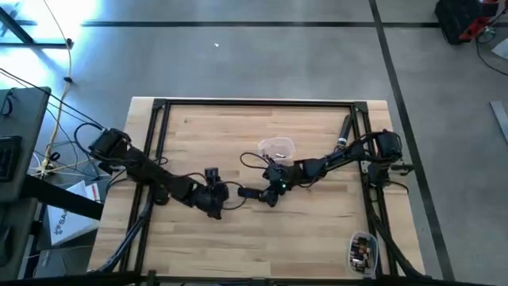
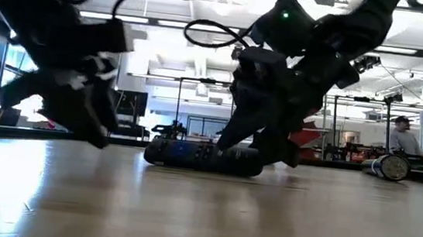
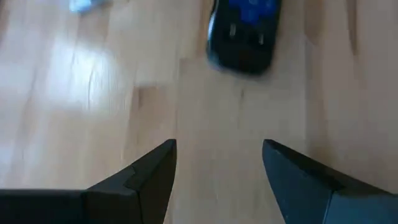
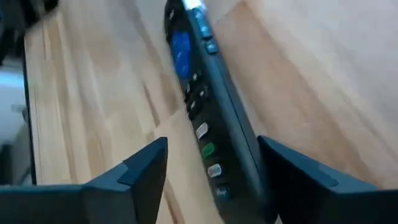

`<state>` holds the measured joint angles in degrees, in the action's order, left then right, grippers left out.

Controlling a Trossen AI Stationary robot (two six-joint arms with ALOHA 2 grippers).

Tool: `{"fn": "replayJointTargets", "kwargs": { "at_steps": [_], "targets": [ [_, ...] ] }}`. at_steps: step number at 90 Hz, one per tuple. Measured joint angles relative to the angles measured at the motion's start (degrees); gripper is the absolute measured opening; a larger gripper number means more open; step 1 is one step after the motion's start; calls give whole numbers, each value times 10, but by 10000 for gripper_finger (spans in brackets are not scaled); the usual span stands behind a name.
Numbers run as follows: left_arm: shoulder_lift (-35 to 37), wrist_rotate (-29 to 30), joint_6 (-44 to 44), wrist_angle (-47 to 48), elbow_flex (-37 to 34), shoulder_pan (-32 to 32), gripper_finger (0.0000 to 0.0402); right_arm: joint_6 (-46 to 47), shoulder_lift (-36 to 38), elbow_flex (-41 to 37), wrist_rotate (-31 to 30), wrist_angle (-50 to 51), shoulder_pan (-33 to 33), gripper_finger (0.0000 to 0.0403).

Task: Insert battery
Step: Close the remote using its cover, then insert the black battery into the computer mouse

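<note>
A black remote [image 1: 252, 192] lay flat on the wooden table [image 1: 317, 230], near the middle and a bit toward the front. Its buttons faced up, with a blue patch near one end, seen in both wrist views [image 4: 208, 118] [image 3: 244, 31].

The right claw [image 1: 270, 193] was low over the remote. Its two fingers [image 4: 140, 168] were spread wide, one on each side of the remote's body, and they were not squeezing it. In the low view the right arm's dark parts leaned down onto the far end of the remote [image 2: 204, 157].

The left claw [image 1: 216, 200] was close by, just beside the other end of the remote. Its fingers [image 3: 149, 171] were also spread apart and had nothing in them, with only bare table between them. The remote lay a little way past the tips.

A clear plastic container [image 1: 276, 148] sat on the table behind the right claw. A small container [image 1: 361, 250] sat near the front right corner.
</note>
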<state>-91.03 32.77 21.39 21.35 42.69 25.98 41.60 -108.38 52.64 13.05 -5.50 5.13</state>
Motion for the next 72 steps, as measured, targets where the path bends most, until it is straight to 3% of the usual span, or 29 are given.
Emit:
{"fn": "replayJointTargets", "kwargs": {
  "at_steps": [29, 48, 72],
  "targets": [
    [46, -152, 346, 298, 57, 11, 218, -176, 1, 93, -34, 227, 2, 229],
    [46, -275, 548, 492, 58, 11, 218, -218, 25, 119, -38, 282, 2, 229],
    [46, -356, 652, 575, 57, 11, 218, -251, 100, 121, -118, 316, 22, 229]
  ]
}}
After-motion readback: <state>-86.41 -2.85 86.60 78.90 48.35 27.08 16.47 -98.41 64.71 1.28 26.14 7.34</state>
